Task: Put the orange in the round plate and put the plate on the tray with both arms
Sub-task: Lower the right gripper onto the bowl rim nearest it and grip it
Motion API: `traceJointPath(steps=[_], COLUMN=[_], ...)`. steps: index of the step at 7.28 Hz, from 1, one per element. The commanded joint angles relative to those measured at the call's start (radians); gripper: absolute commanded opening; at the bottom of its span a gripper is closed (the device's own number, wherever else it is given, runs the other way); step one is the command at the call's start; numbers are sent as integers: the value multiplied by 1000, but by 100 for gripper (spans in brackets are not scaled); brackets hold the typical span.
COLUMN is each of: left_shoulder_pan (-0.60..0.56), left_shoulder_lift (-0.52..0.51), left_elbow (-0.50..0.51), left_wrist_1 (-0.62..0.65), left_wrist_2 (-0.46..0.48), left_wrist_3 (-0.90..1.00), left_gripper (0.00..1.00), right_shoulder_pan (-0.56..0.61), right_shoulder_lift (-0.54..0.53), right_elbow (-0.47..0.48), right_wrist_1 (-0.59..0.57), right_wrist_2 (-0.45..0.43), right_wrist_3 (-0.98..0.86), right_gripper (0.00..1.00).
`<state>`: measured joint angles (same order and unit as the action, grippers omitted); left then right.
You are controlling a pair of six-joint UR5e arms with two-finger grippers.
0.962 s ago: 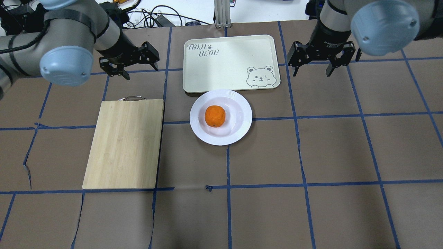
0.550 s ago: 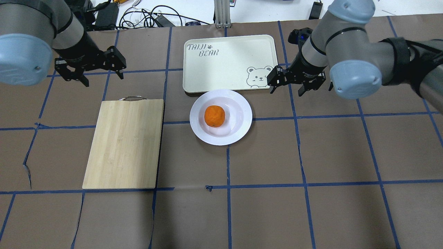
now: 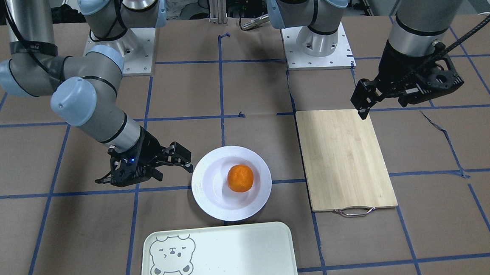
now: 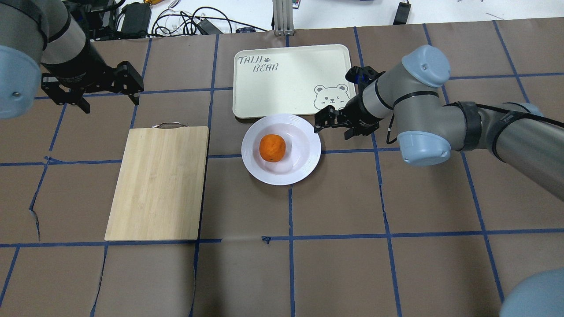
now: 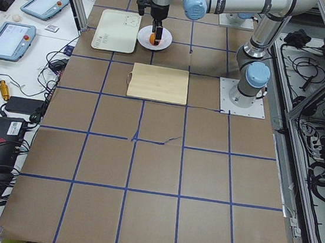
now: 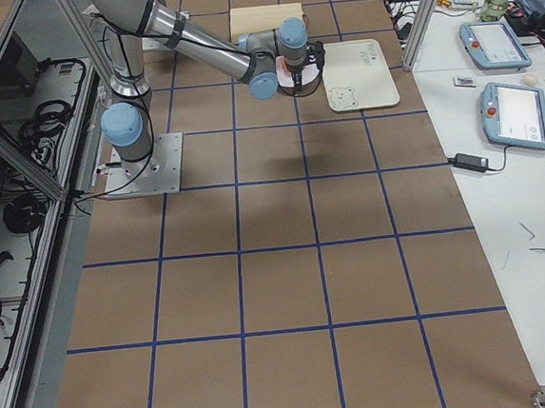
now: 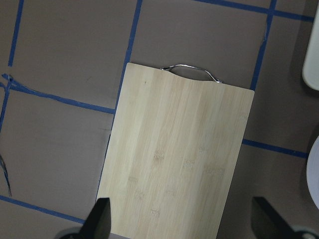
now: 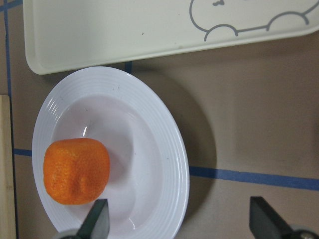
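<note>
Right hand [image 4: 333, 130] nearer, beside round plate [image 4: 308, 167]

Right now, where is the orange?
In the overhead view the orange sits in the round plate, left of its centre, just below the tray; the right gripper hovers by the plate's right rim.

Orange [image 4: 272, 148] bright, dimpled; plate [image 4: 308, 165] glossy white, ridged rim
Tray [image 4: 286, 83] pale cream with grey bear face [image 4: 331, 97]; board [image 4: 158, 185] light wood; table [image 4: 432, 189] brown with blue tape grid [image 4: 290, 220]
</note>
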<state>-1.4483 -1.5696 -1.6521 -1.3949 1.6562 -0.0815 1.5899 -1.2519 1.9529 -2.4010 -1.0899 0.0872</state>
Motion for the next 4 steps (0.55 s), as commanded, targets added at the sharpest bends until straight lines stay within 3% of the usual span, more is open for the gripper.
traceJointPath(steps=[1, 2, 4], left_shoulder_pan=[-1, -1, -1], left_shoulder_lift=[25, 34, 46], left_elbow=[-9, -32, -52], left_wrist_1=[-9, -10, -13], left_wrist_2=[-81, -78, -111], left_wrist_3=[52, 145, 155], left_gripper=[100, 100, 100], right_shoulder_pan=[24, 48, 65], right_shoulder_lift=[64, 74, 133], right_elbow=[1, 0, 1], right_wrist_1=[-46, -64, -81], right_wrist_2=[15, 13, 13], right_wrist_3=[101, 155, 207], right_gripper=[100, 100, 100])
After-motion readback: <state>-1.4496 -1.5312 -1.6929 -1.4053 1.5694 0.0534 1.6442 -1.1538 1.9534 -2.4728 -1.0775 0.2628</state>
